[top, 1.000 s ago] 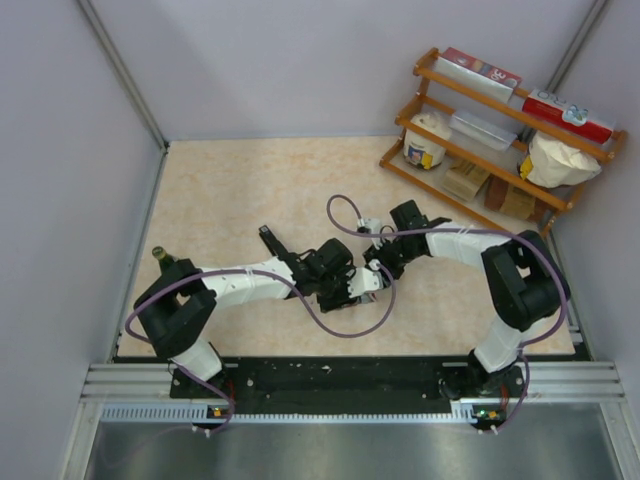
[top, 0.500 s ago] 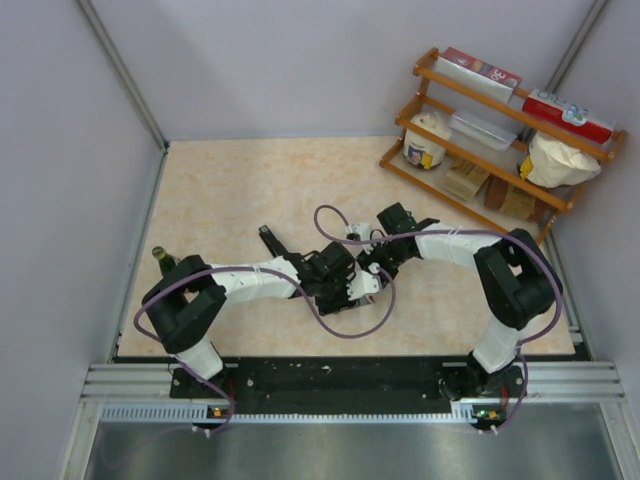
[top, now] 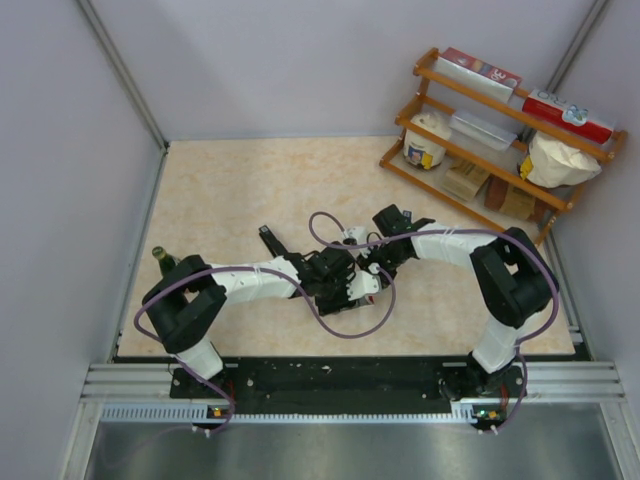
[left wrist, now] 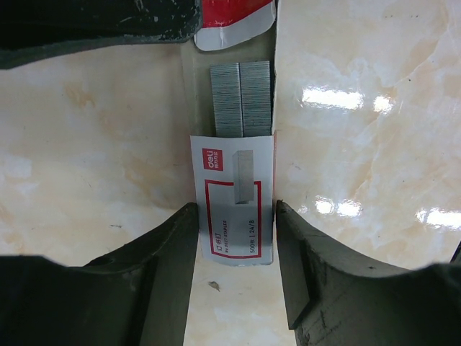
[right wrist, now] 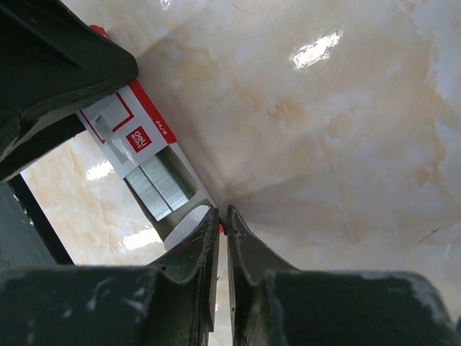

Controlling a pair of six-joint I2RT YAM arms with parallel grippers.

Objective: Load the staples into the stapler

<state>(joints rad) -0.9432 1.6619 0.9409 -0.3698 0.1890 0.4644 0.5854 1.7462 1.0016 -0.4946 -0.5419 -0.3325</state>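
Fingers (left wrist: 169,241) of my left gripper (left wrist: 235,210) clamp the small white box (left wrist: 234,169) from both sides, flat on the marbled tabletop (left wrist: 360,158). Grey staples (left wrist: 241,97) lie exposed in its open far end. My right gripper (right wrist: 222,210), pressed almost together, pinches that open end's edge, mid-table.
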